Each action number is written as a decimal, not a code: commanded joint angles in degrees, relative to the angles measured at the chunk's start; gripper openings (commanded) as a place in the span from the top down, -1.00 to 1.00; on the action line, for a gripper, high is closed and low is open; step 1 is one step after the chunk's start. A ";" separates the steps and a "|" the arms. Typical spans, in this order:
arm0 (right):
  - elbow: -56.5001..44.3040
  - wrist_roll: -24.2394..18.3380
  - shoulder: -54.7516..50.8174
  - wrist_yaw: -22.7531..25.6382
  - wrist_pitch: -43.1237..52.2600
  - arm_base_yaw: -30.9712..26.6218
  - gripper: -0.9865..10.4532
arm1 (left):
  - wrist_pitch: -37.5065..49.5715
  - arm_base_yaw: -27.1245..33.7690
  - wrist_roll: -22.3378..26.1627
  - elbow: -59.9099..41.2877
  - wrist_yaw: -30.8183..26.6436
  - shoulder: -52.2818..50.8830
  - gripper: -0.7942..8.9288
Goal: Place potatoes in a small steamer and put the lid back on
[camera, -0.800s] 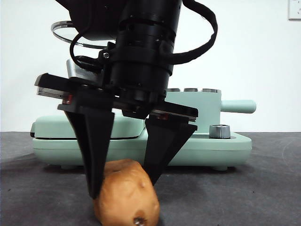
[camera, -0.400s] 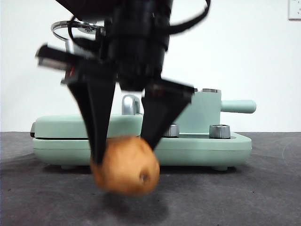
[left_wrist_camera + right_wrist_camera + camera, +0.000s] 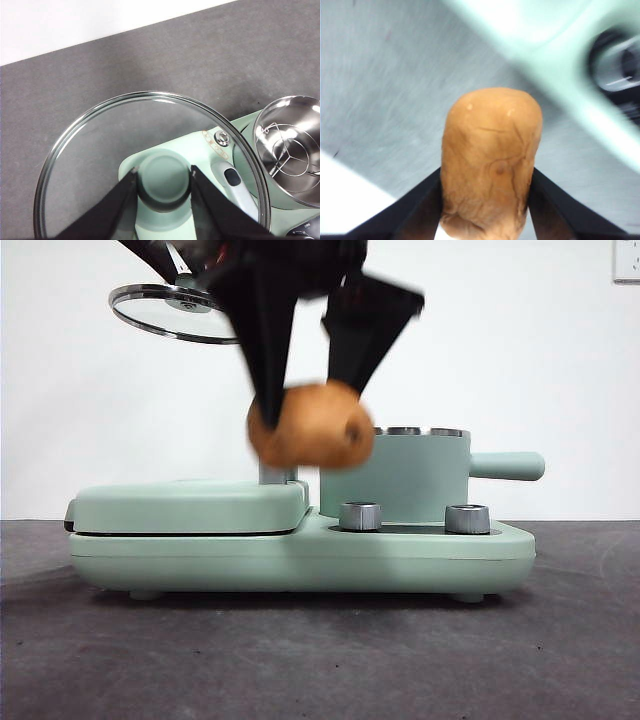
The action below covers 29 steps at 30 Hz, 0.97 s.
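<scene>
Potato [image 3: 312, 427] hangs in the air, clamped between the two black jaws of the right tool [image 3: 310, 390], well clear of the grey worktop [image 3: 320, 660]. In the front view it sits level with the steel rim of the small steamer [image 3: 410, 475], just beside the pot's near-left edge and partly in front of it, blurred by motion. The right wrist view shows the jaws pressing on both flanks of the potato [image 3: 490, 160], spread about as wide as the potato's short side, with its rounded end sticking out past the fingertips.

The left tool [image 3: 162, 200] is closed on the mint-green knob [image 3: 162, 180] of the glass lid [image 3: 100, 150], a jaw on each side. In the front view the lid [image 3: 175, 312] is held high, tilted slightly, above the flat griddle cover [image 3: 190, 505] and off to the side of the pot.

The left wrist view looks down into the small steamer [image 3: 290, 150]: its mouth is open, with a steel rack inside. Two steel knobs [image 3: 361, 516] stand on the base in front of the pot, and its stubby handle [image 3: 507, 466] points away from the potato.
</scene>
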 commanded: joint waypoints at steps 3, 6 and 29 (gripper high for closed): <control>8.68 -3.50 0.37 4.37 -3.93 -3.04 0.50 | 1.53 -0.09 0.61 2.29 0.17 0.09 0.79; 12.57 -4.66 0.37 4.63 -5.70 -6.10 0.50 | 1.55 0.07 0.61 2.29 0.17 0.11 0.79; 17.64 -13.16 7.30 -4.17 10.73 -25.97 0.50 | 1.57 0.63 0.61 2.29 0.17 0.24 0.79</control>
